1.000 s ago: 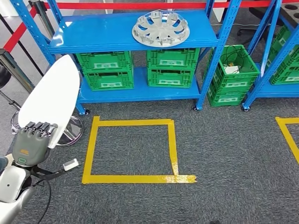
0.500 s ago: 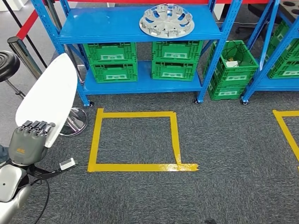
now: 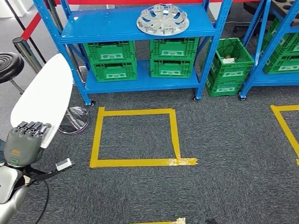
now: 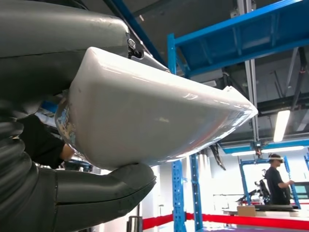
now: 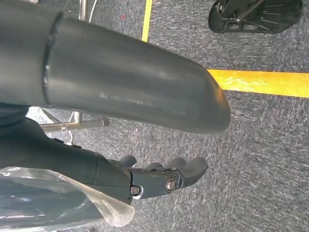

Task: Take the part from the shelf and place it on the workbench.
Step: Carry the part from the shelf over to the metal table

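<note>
The part (image 3: 44, 100) is a smooth white oval panel, standing tilted at the left of the head view. My left hand (image 3: 23, 144) grips its lower end from behind, fingers hooked over the edge. In the left wrist view the same white part (image 4: 153, 111) lies across the hand, with the thumb (image 4: 102, 193) pressed under it. My right hand (image 5: 120, 96) hangs over grey carpet, its fingers (image 5: 171, 176) spread apart from the thumb and holding nothing.
A blue shelf (image 3: 105, 25) ahead carries a silver wheel cover (image 3: 162, 19) and green crates (image 3: 111, 58). Another green crate (image 3: 227, 65) stands on the floor at the right. A yellow tape square (image 3: 95, 135) marks the carpet. A black stool (image 3: 9, 63) stands at the left. A person (image 4: 276, 179) stands far off.
The whole picture has shifted: the shelf and tape square sit higher and farther away, so the camera has moved back. My left hand still holds the white part the same way.
</note>
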Controlling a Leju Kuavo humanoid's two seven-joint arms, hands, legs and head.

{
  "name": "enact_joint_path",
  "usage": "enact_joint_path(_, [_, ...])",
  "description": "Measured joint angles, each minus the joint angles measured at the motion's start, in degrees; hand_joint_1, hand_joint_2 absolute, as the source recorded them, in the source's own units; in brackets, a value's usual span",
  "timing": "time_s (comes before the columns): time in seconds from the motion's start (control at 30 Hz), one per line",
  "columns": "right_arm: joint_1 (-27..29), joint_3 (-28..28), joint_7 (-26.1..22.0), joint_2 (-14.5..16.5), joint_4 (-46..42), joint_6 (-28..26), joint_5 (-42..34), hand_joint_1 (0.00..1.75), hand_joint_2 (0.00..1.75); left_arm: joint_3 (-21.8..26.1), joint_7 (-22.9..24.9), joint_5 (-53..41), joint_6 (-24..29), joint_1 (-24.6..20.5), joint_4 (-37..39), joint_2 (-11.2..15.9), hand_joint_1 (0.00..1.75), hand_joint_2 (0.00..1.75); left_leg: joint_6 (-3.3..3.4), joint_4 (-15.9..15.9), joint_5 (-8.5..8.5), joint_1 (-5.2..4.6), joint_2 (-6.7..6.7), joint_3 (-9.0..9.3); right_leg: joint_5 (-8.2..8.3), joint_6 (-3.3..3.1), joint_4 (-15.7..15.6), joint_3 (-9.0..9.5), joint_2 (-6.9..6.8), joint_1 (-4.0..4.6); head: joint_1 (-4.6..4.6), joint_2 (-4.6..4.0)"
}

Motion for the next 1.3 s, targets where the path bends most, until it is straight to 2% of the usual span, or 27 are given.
enact_joint_path(0.03, [-0.03, 0.00, 0.01, 0.00, -0.02, 0.01, 0.04, 0.00, 0.00, 0.16, -0.09, 0.01, 0.01, 0.02, 0.00, 0.02, 1.75, 1.75, 0.26, -2.44, 0.36, -0.09, -0.03, 1.37, 0.01, 0.32, 0.33, -0.33, 0.04, 0.00, -0.02, 0.00])
enact_joint_path(0.07, [-0.04, 0.01, 0.02, 0.00, -0.04, 0.01, 0.09, 0.00, 0.00, 0.32, -0.19, 0.03, 0.02, 0.06, 0.00, 0.04, 1.75, 1.75, 0.65, -3.63, 0.20, -0.23, -0.06, 1.92, 0.08, 0.63, 0.55, -0.62, 0.07, 0.04, -0.05, 0.00])
enact_joint_path(0.13, [-0.04, 0.01, 0.03, 0.00, -0.05, 0.00, 0.12, 0.00, 0.00, 0.67, -0.39, 0.07, 0.03, 0.16, 0.00, 0.06, 1.75, 1.75, 1.62, -3.88, 0.39, -0.39, -0.11, 1.60, 0.39, 1.29, 0.69, -1.01, 0.12, 0.08, -0.03, 0.00])
enact_joint_path(0.2, [-0.01, 0.01, 0.03, 0.01, -0.06, -0.01, 0.09, 0.00, 0.00, 1.01, -0.59, 0.09, 0.03, 0.18, -0.01, 0.03, 1.75, 1.75, 2.58, -4.30, 0.83, -0.21, -0.01, 1.29, -0.39, 1.98, 1.61, -1.88, 0.24, 0.02, 0.04, 0.00])
enact_joint_path(0.27, [0.00, 0.02, 0.02, 0.04, -0.09, 0.00, 0.04, 0.00, 0.00, 1.19, -0.72, 0.10, 0.03, 0.21, -0.02, -0.05, 1.75, 1.75, 3.36, -4.58, 1.42, -0.07, 0.10, 0.81, -3.66, 2.51, 6.67, -4.45, 0.40, -0.12, 0.14, 0.00])
enact_joint_path(0.33, [0.02, 0.02, 0.01, 0.07, -0.12, 0.01, 0.00, 0.00, 0.00, 1.21, -0.79, 0.10, 0.03, 0.30, -0.02, -0.20, 1.75, 1.75, 3.64, -4.56, 1.92, -0.14, 0.11, 0.03, -7.42, 2.81, 14.66, -8.04, 0.45, -0.23, 0.22, 0.00])
enact_joint_path(0.37, [0.05, 0.02, 0.02, 0.07, -0.13, 0.01, -0.02, 0.00, 0.00, 1.21, -0.81, 0.10, 0.03, 0.37, -0.02, -0.27, 1.75, 1.75, 3.64, -4.54, 2.16, -0.17, 0.11, -0.32, -8.15, 2.89, 17.20, -9.10, 0.45, -0.26, 0.21, 0.00])
enact_joint_path(0.4, [0.10, 0.02, 0.03, 0.07, -0.14, 0.02, -0.04, 0.00, 0.00, 1.21, -0.82, 0.10, 0.03, 0.43, -0.02, -0.33, 1.75, 1.75, 3.57, -4.53, 2.39, -0.17, 0.09, -0.59, -7.76, 2.91, 17.54, -9.07, 0.45, -0.27, 0.23, 0.00])
enact_joint_path(0.43, [0.13, 0.02, 0.04, 0.06, -0.14, 0.02, -0.05, 0.00, 0.00, 1.21, -0.83, 0.10, 0.03, 0.49, -0.02, -0.37, 1.75, 1.75, 3.45, -4.50, 2.58, -0.16, 0.07, -0.78, -6.31, 2.87, 15.41, -7.76, 0.44, -0.29, 0.22, 0.00])
enact_joint_path(0.5, [0.09, 0.00, 0.07, 0.05, -0.15, 0.07, -0.07, 0.00, 0.00, 1.23, -0.85, 0.10, 0.03, 0.53, -0.02, -0.38, 1.75, 1.75, 3.06, -4.36, 2.86, -0.19, 0.01, -0.98, -2.80, 2.70, 6.99, -3.04, 0.46, -0.34, 0.24, 0.00])
enact_joint_path(0.53, [0.04, 0.00, 0.11, 0.05, -0.16, 0.13, -0.08, 0.00, 0.00, 1.28, -0.89, 0.12, 0.03, 0.50, -0.02, -0.38, 1.75, 1.75, 2.81, -4.20, 2.97, -0.30, -0.01, -1.12, -1.74, 2.55, 3.42, -1.15, 0.52, -0.36, 0.20, 0.00])
enact_joint_path(0.57, [0.01, 0.00, 0.16, 0.07, -0.18, 0.20, -0.10, 0.00, 0.00, 1.35, -0.96, 0.14, 0.04, 0.47, -0.02, -0.37, 1.75, 1.75, 2.68, -4.02, 3.01, -0.44, 0.00, -1.31, -1.26, 2.46, 1.26, -0.03, 0.56, -0.41, 0.17, 0.00])
enact_joint_path(0.6, [0.01, 0.01, 0.24, 0.09, -0.20, 0.27, -0.13, 0.00, 0.00, 1.45, -1.03, 0.15, 0.04, 0.47, -0.02, -0.37, 1.75, 1.75, 2.90, -3.88, 3.14, -0.59, 0.00, -1.51, -1.28, 2.42, 0.48, 0.29, 0.62, -0.43, 0.14, 0.00])
enact_joint_path(0.7, [0.32, 0.01, 0.53, 0.13, -0.21, 0.26, -0.32, 0.00, 0.00, 1.89, -1.18, 0.20, 0.05, 0.51, -0.02, -0.33, 1.75, 1.75, 4.18, -3.93, 3.74, -0.69, -0.01, -1.78, -0.76, 2.21, 0.40, 0.16, 0.63, -0.31, 0.08, 0.00])
enact_joint_path(0.73, [0.41, 0.01, 0.61, 0.13, -0.21, 0.17, -0.42, 0.00, 0.00, 2.10, -1.22, 0.22, 0.05, 0.51, -0.02, -0.30, 1.75, 1.75, 4.19, -4.08, 3.93, -0.65, -0.01, -1.78, -0.65, 2.06, 0.41, 0.08, 0.63, -0.23, 0.08, 0.00])
enact_joint_path(0.9, [0.48, -0.04, 0.84, 0.11, -0.21, -0.51, -0.94, 0.00, 0.00, 3.05, -1.69, 0.25, 0.05, 0.52, -0.03, -0.19, 1.75, 1.75, 3.29, -4.76, 4.61, -0.45, -0.02, -1.78, -0.38, 1.58, 0.48, -0.28, 0.61, 0.01, 0.10, 0.01])
enact_joint_path(1.0, [0.51, -0.04, 1.03, 0.11, -0.21, -0.69, -1.04, 0.00, 0.00, 3.44, -1.92, 0.53, 0.05, 0.51, -0.03, -0.16, 1.75, 1.75, 2.80, -4.96, 4.77, -0.41, -0.02, -1.80, -0.33, 1.48, 0.52, -0.39, 0.61, 0.04, 0.10, 0.01])
enact_joint_path(1.13, [0.54, -0.04, 1.04, 0.11, -0.21, -0.68, -0.81, 0.00, 0.00, 3.58, -1.96, 1.45, 0.04, 0.49, -0.01, 0.25, 1.75, 1.75, 1.83, -5.06, 4.76, -0.31, -0.02, -1.83, -0.32, 1.44, 0.54, -0.62, 0.61, 0.09, 0.12, 0.00])
enact_joint_path(1.3, [0.53, -0.04, 1.04, 0.11, -0.21, -0.60, -0.46, 0.00, 0.00, 3.40, -1.69, 1.95, 0.03, 0.41, 0.24, 0.86, 1.75, 1.75, 1.49, -5.04, 4.60, -0.34, -0.02, -1.88, -0.41, 1.31, 0.53, -1.14, 0.60, 0.03, 0.14, 0.00])
